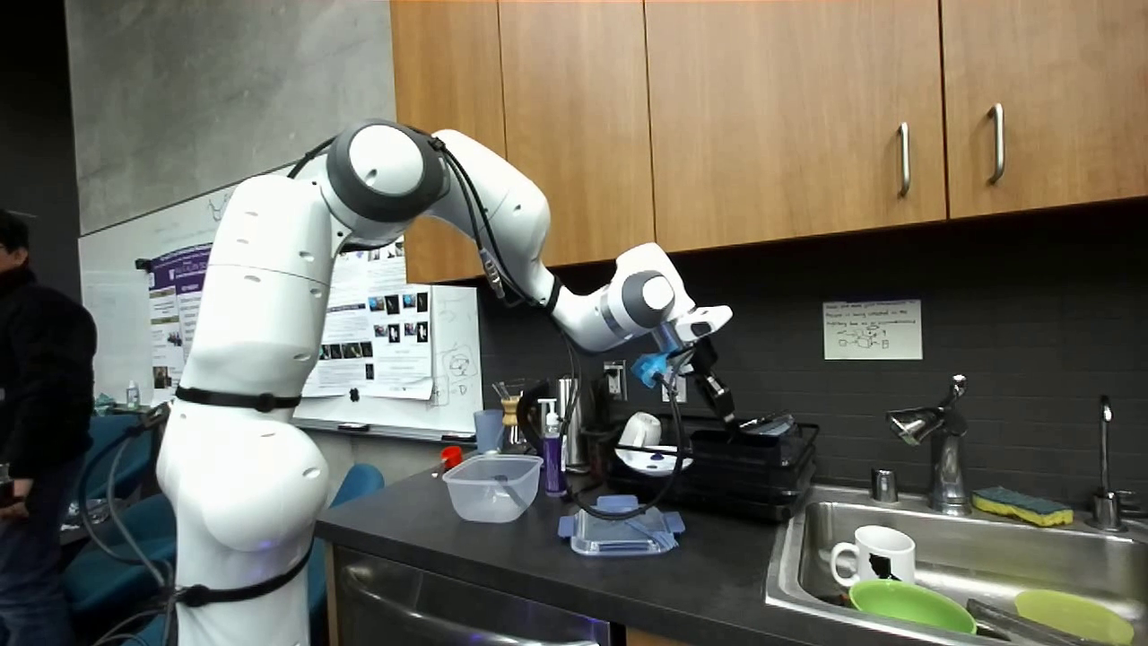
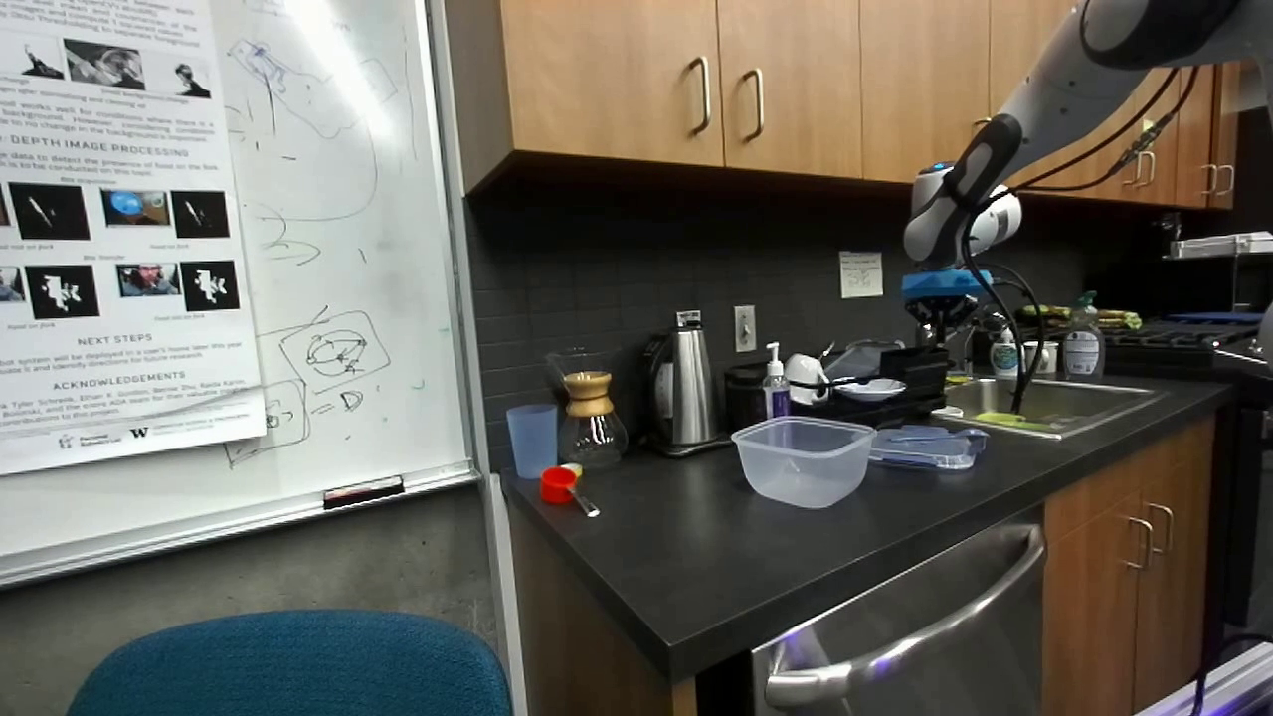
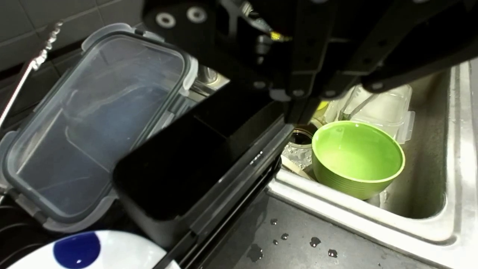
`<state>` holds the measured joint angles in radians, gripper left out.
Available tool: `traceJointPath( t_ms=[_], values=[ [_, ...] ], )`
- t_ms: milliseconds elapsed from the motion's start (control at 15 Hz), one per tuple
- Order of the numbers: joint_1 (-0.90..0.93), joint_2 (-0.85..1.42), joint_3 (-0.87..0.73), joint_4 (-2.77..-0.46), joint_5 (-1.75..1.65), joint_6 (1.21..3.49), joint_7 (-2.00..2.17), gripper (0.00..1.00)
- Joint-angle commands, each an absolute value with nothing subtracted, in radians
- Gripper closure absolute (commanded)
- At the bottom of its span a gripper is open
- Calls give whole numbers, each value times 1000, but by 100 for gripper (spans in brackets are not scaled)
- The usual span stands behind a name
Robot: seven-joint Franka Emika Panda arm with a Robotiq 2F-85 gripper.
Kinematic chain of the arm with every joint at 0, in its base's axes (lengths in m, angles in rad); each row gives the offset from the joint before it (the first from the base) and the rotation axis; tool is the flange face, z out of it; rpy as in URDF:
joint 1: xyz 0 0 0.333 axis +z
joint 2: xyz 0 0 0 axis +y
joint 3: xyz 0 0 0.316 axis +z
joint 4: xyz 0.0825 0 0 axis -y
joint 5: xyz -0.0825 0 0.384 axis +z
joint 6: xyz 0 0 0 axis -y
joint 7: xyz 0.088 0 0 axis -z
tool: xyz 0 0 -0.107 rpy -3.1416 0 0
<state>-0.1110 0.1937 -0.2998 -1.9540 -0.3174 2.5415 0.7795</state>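
My gripper (image 3: 300, 115) comes in from the top of the wrist view. Its two black fingers lie together, with no visible gap or object between them. The fingertips are at the far end of a black caddy (image 3: 179, 168); I cannot tell whether they touch it. In both exterior views the gripper (image 1: 728, 418) (image 2: 937, 333) points down over the dish rack (image 1: 744, 471). A clear lidded container (image 3: 101, 123) leans left of the caddy. A white plate with a blue dot (image 3: 123, 248) is below it. A green bowl (image 3: 358, 157) sits in the sink to the right.
The sink (image 1: 787, 561) also holds a white mug (image 1: 883, 552). A sponge (image 1: 1022, 507) lies beside the faucet (image 1: 949, 458). A clear tub (image 2: 804, 462), a blue lid (image 2: 927, 447), a soap bottle (image 2: 776, 383) and a kettle (image 2: 688, 388) stand on the counter beneath wooden cabinets (image 1: 789, 117).
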Motion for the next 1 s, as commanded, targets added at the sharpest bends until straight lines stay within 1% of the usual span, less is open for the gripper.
traceJointPath(
  t_ms=[0,333,400,467,533,733,933],
  values=[
    [-100,146,-302,-1973,-363,2541,821,100],
    [-100,70,-280,-1985,-382,2557,823,100],
    [-103,64,-274,-1982,-391,2556,828,74],
    [-108,64,-269,-1977,-397,2552,831,73],
    [-112,64,-265,-1974,-398,2547,831,69],
    [-123,86,-264,-1963,-394,2538,838,51],
    [-132,104,-269,-1962,-387,2532,840,30]
  ],
)
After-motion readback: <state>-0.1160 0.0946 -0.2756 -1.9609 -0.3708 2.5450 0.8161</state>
